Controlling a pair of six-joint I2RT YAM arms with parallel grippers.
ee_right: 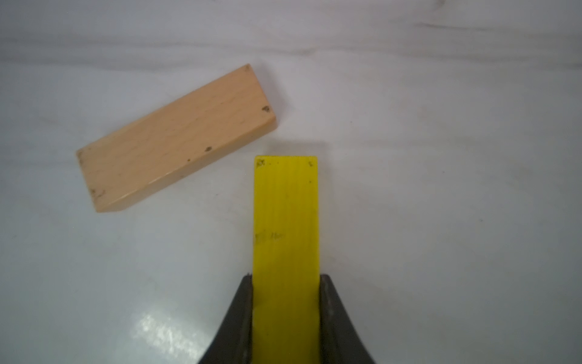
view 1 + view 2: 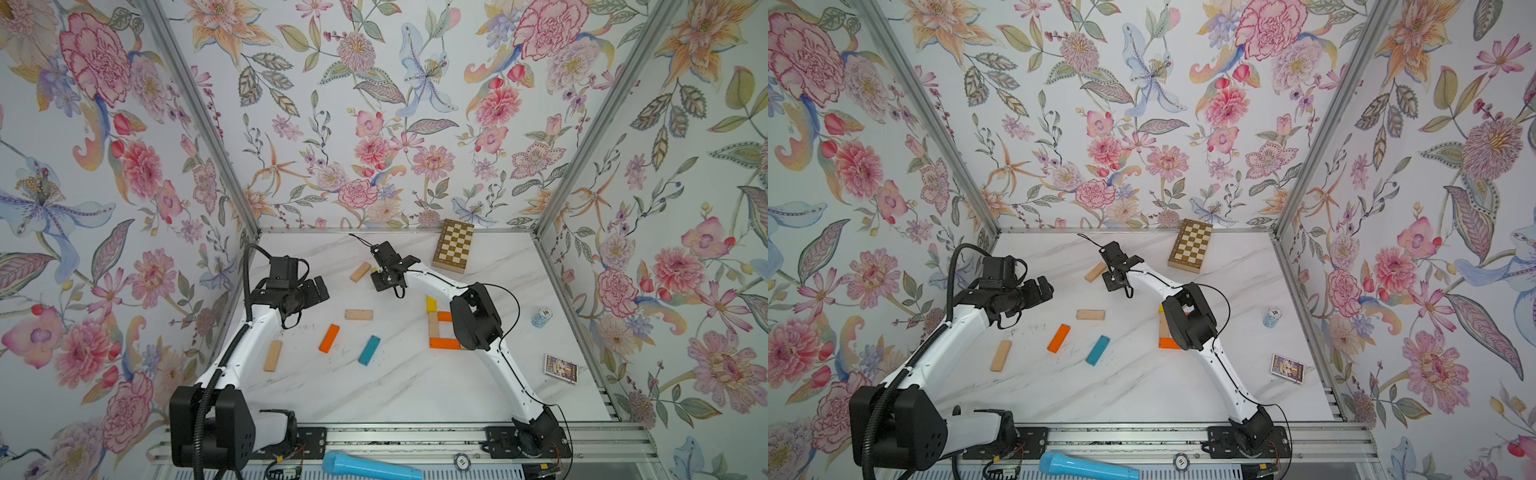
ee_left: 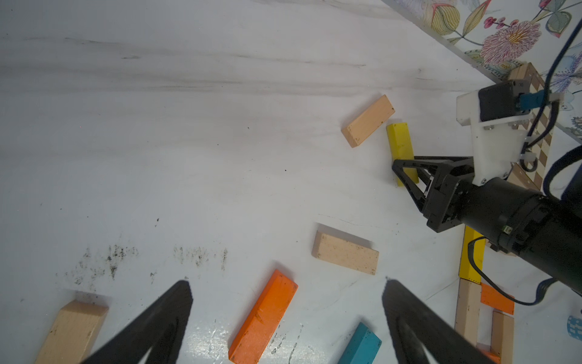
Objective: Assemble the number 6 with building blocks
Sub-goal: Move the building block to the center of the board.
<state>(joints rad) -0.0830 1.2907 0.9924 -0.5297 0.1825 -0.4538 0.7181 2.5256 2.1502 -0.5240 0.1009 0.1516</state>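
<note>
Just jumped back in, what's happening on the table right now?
The right gripper is shut on a yellow block at the back of the table, beside a beige block. The left gripper hangs open above the loose blocks. The 6 is part built: a square loop with a yellow stem, no top bar yet.

Right gripper (image 2: 378, 274) at a barely visible yellow block (image 2: 375, 270), beige block (image 2: 360, 272) just beside.
</note>
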